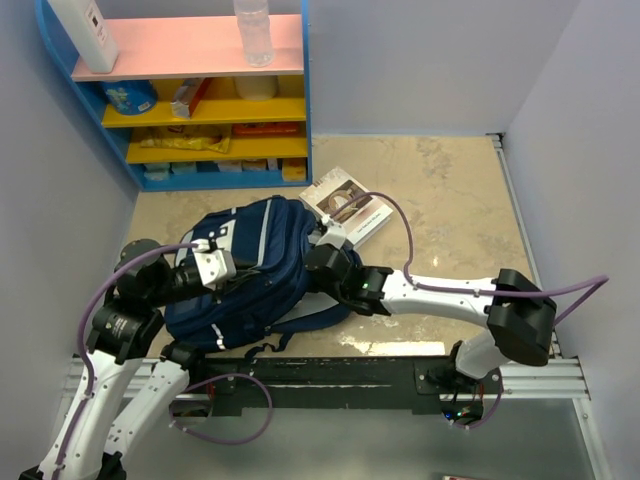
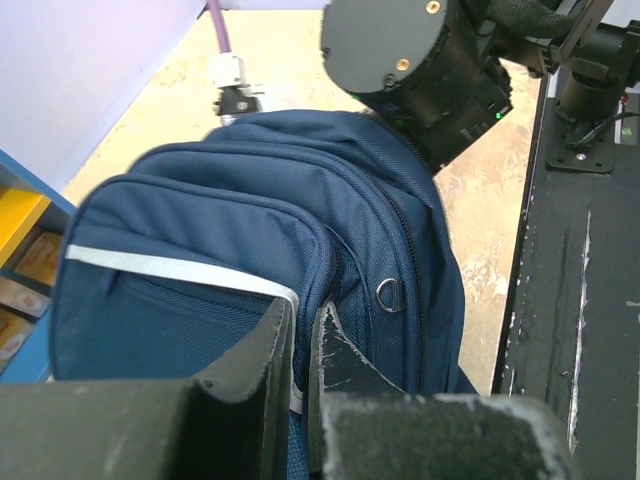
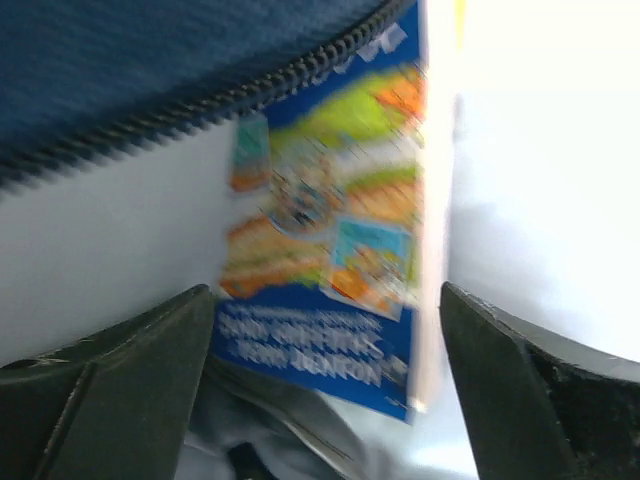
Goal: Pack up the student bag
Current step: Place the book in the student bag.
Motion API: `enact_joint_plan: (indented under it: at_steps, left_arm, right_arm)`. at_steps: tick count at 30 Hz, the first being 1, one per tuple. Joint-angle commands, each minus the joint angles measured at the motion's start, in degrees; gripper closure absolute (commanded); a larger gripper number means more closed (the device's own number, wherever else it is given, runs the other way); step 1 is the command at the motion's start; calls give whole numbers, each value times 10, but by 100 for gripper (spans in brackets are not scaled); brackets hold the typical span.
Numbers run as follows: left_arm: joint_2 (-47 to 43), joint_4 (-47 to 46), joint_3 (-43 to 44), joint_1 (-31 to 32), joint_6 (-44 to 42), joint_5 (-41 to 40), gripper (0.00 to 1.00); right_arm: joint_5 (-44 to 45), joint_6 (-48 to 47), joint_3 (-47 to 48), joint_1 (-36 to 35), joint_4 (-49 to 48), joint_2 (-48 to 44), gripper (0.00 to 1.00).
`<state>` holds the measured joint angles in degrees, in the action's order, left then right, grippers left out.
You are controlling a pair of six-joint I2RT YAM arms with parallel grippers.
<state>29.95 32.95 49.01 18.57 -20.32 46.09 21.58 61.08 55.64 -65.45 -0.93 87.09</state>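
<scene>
The student bag (image 1: 250, 270), navy with grey trim, lies on the table left of centre. My left gripper (image 1: 232, 268) is shut on a fold of its fabric beside the grey stripe (image 2: 180, 268), the fingers (image 2: 275, 335) almost touching. My right gripper (image 1: 320, 250) is at the bag's top opening, next to a pale book (image 1: 350, 205) that lies on the table against the bag. In the right wrist view it (image 3: 325, 300) is open, with a blurred blue picture book (image 3: 330, 250) between its fingers under the bag's zip (image 3: 200, 105). It touches nothing that I can see.
A blue shelf unit (image 1: 200, 110) with boxes and a bottle (image 1: 253, 30) stands at the back left. White walls close in the left, back and right. A black rail (image 1: 330, 380) runs along the near edge. The right arm (image 2: 420, 60) lies over the bag's far end.
</scene>
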Motion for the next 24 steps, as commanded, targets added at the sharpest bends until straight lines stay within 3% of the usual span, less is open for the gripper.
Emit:
enact_joint_plan:
  at_steps: [1,3,7,8,11,17,24]
  left_arm:
    - [-15,-128,43,1,-1,59,100]
    - [-13,-127,45,1,-1,59,100]
    - [-10,-125,50,1,-2,59,100]
    - [-8,-122,52,1,-3,60,100]
    - [-9,-109,58,1,-14,59,100]
    - [-23,-95,35,1,-27,69,100]
    - [-22,-58,26,1,-81,81,100]
  right_arm:
    - [21,-3,-42,-5,26,-58,1]
    - [38,-12,-54,-2,30,-81,5]
    - [50,-36,-105,16,-28,-103,41]
    - [52,-41,-105,24,-35,-98,62]
    - [50,-53,-74,33,-15,-48,99]
    - [31,-57,-40,34,-42,40,100]
    - [-29,-56,-21,29,-51,27,100]
